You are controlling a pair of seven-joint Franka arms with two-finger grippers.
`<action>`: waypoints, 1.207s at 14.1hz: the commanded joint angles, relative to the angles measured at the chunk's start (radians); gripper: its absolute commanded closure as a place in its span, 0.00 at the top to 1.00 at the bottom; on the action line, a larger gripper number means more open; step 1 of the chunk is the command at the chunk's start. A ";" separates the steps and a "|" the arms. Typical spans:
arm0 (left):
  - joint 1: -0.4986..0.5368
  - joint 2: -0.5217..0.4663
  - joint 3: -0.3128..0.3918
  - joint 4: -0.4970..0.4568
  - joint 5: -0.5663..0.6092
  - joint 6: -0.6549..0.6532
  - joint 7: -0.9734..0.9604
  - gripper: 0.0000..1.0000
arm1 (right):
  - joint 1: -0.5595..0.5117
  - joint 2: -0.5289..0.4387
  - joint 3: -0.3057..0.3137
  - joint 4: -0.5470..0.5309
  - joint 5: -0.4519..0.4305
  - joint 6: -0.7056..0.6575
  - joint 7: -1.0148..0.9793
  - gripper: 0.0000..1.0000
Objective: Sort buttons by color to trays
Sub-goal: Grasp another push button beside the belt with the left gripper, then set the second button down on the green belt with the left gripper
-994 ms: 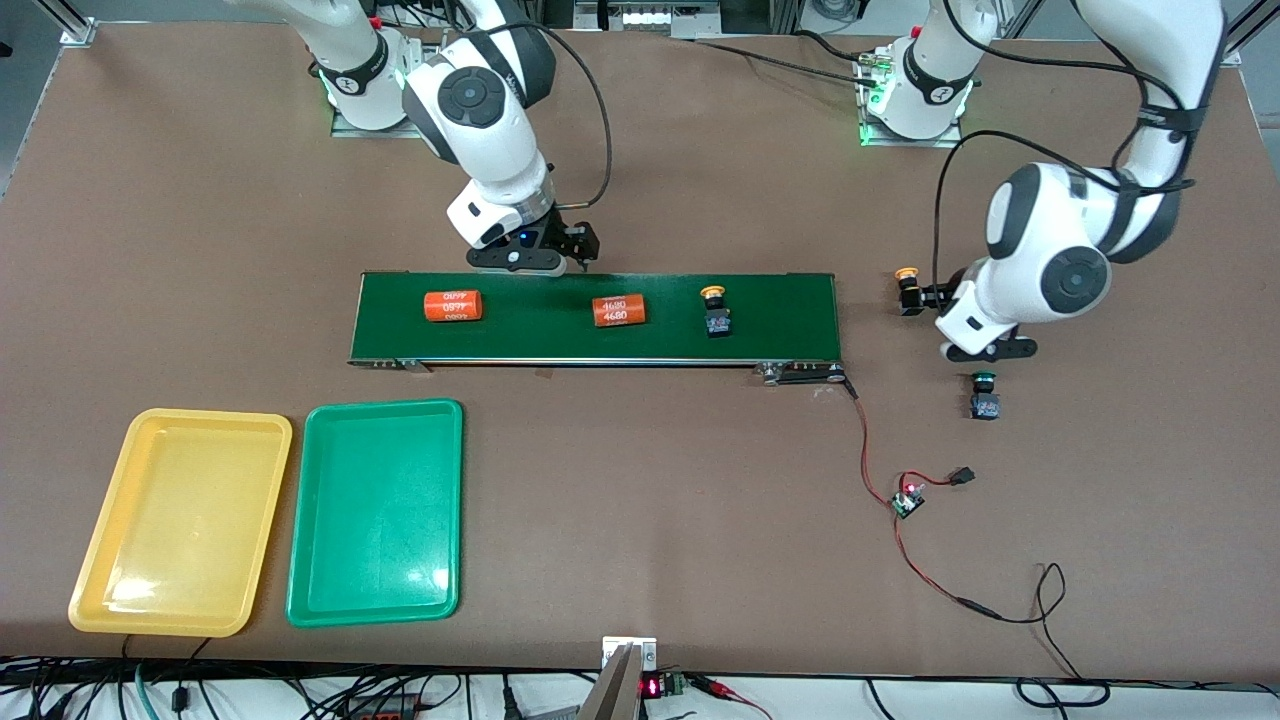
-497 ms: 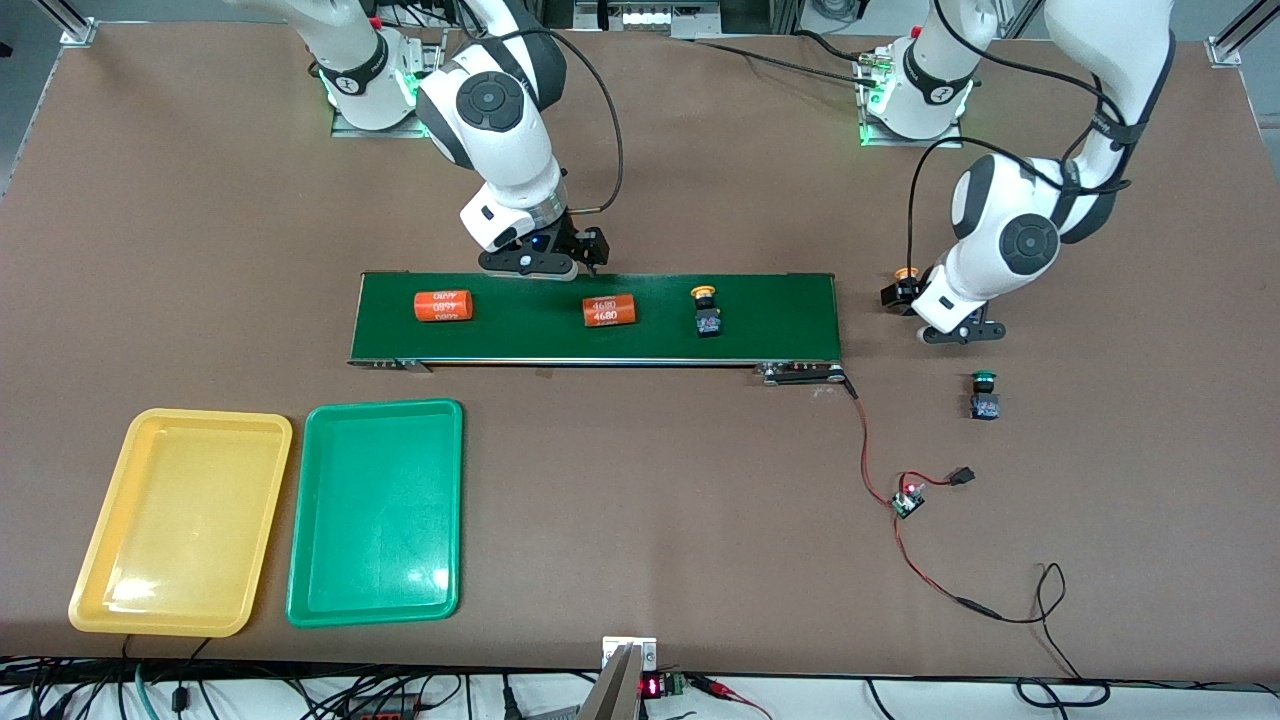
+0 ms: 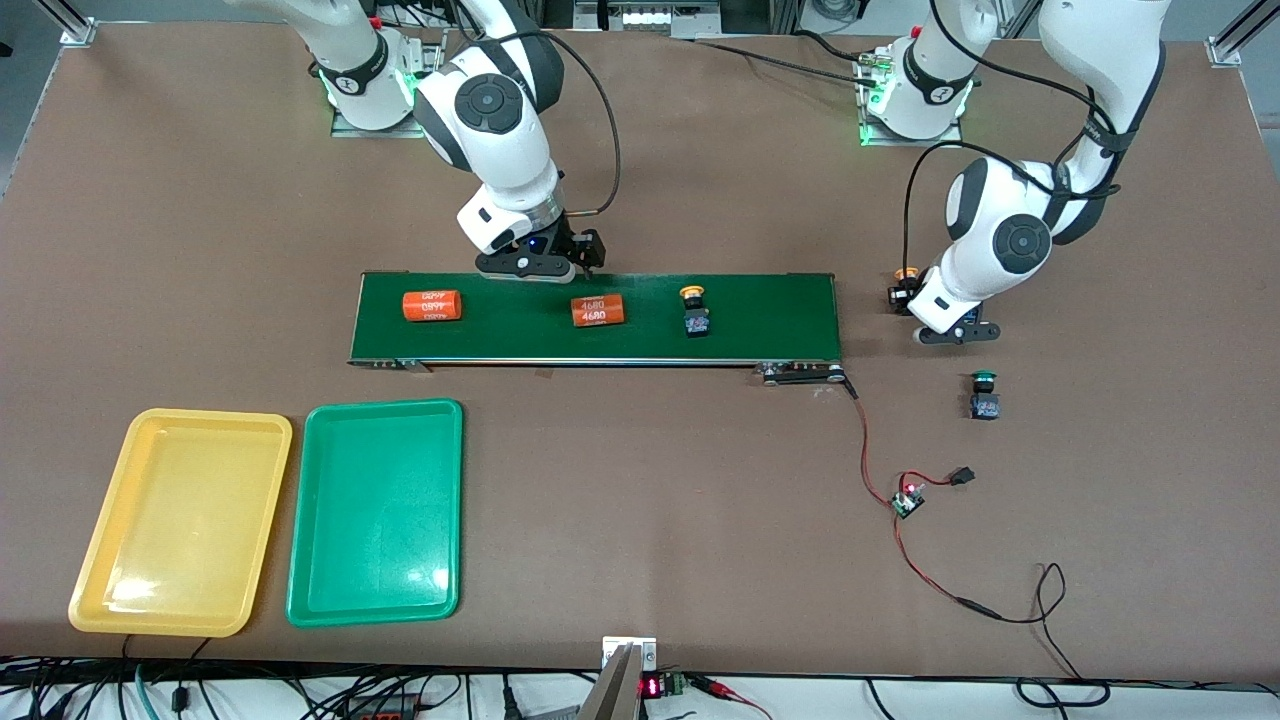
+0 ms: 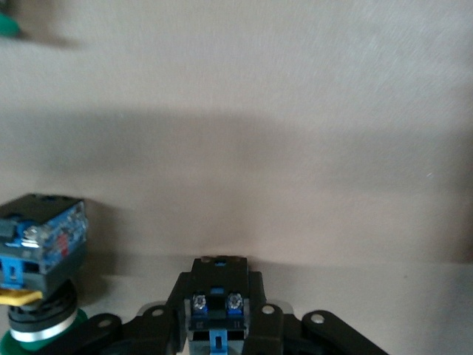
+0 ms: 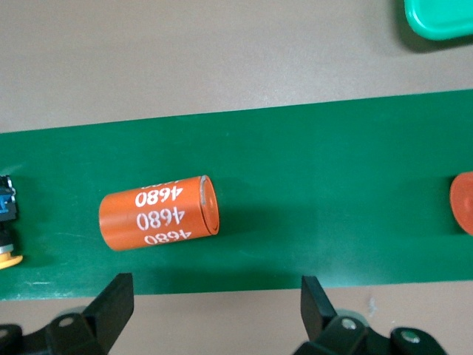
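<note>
An orange cylinder (image 5: 159,213) reads "4680" thrice.

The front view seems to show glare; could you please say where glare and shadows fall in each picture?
Front view: white glare patches on the yellow tray and green tray, near their camera-side edges. Left wrist view: a broad shadow band crosses the table. Right wrist view: even light, slim shadow beside the orange cylinder.
</note>
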 commanded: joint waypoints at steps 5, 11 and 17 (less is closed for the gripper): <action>-0.005 -0.101 -0.048 0.224 -0.016 -0.384 0.008 0.14 | -0.029 -0.002 -0.003 0.014 -0.018 -0.021 -0.165 1.00; -0.028 -0.023 -0.262 0.414 -0.030 -0.416 -0.130 0.13 | -0.033 -0.008 -0.004 0.014 -0.017 -0.047 -0.164 1.00; -0.071 0.109 -0.309 0.414 -0.028 -0.128 -0.207 0.14 | -0.041 -0.007 -0.010 0.031 -0.017 -0.114 -0.160 1.00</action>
